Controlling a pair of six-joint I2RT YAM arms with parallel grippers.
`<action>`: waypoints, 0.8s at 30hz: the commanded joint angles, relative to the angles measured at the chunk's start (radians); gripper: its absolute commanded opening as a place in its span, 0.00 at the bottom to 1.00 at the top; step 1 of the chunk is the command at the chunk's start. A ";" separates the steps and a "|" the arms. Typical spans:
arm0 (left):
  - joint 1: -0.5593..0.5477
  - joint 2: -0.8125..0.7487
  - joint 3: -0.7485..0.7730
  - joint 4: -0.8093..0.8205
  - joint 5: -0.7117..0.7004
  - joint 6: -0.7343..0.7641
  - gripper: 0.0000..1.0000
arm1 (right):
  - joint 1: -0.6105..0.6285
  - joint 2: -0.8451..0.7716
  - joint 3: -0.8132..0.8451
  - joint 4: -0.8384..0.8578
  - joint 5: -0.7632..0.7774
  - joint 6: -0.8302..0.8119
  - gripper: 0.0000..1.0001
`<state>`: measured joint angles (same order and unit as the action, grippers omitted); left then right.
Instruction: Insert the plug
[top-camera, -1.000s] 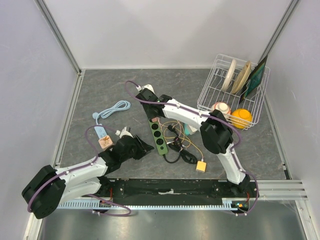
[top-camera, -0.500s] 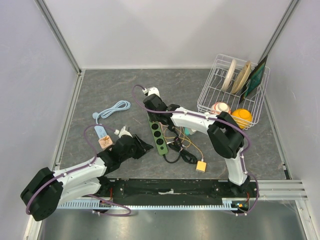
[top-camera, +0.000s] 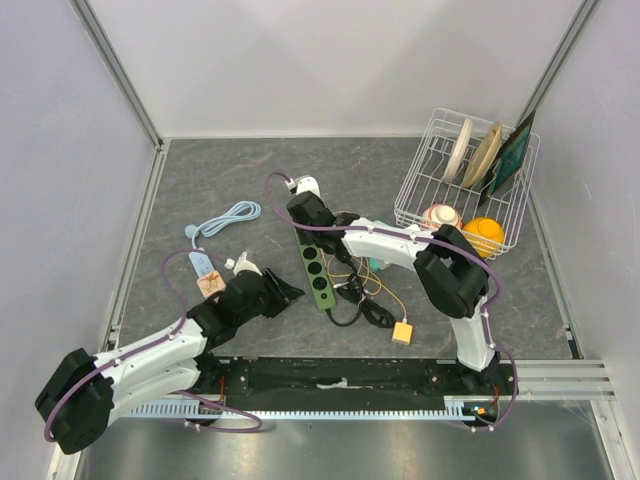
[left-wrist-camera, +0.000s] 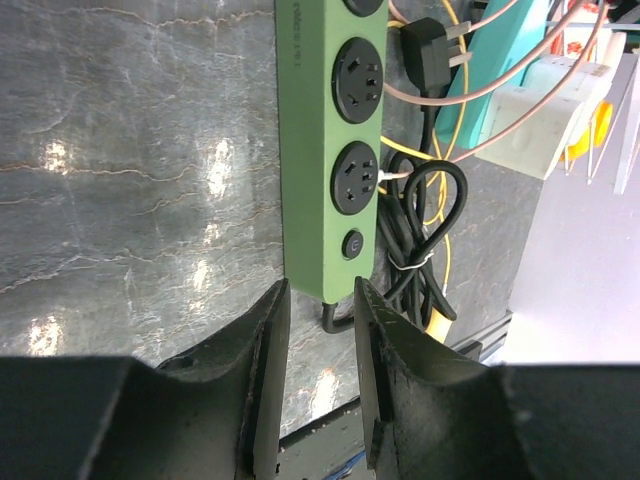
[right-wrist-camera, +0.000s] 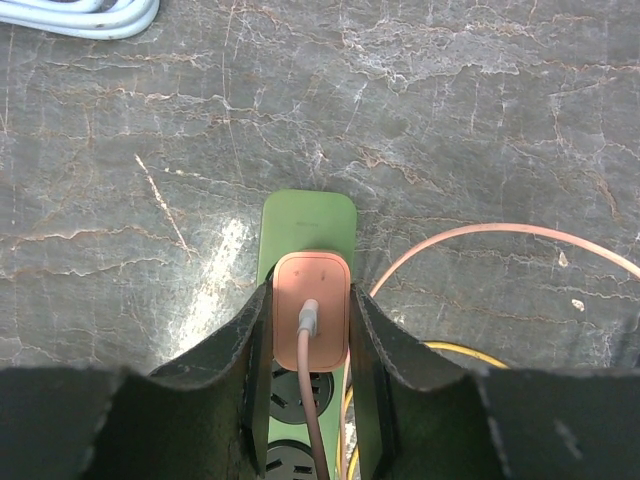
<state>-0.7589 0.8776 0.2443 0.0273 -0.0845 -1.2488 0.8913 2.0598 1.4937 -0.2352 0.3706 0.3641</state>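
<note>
A green power strip lies in the middle of the grey table, long axis running away from me. My right gripper stands over its far end, shut on a salmon-pink plug with a pink cable. The plug covers the strip's end socket; whether its pins are in, I cannot tell. My left gripper is low by the strip's near end. In its wrist view the left gripper has its jaws a narrow gap apart with nothing between them, the strip's switch end just beyond the tips.
Black, yellow and pink cables tangle right of the strip, ending in a small yellow box. A pale blue cable and a small pale blue power strip with a peach-coloured end lie at the left. A white wire rack with plates and bowls stands back right.
My right gripper has barely moved with the plug, staying over the strip's far end. The left arm has barely moved.
</note>
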 joint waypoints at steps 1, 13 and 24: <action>0.003 -0.028 0.027 -0.017 -0.061 -0.003 0.38 | 0.001 0.192 -0.184 -0.309 -0.182 -0.002 0.00; 0.007 -0.039 0.052 -0.072 -0.069 -0.006 0.38 | -0.009 0.284 -0.211 -0.317 -0.292 -0.011 0.00; 0.009 -0.028 0.058 -0.081 -0.061 -0.003 0.40 | -0.031 0.157 -0.308 -0.233 -0.306 -0.001 0.30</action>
<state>-0.7540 0.8566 0.2684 -0.0559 -0.1036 -1.2491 0.8429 2.0216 1.3731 -0.0769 0.2123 0.3710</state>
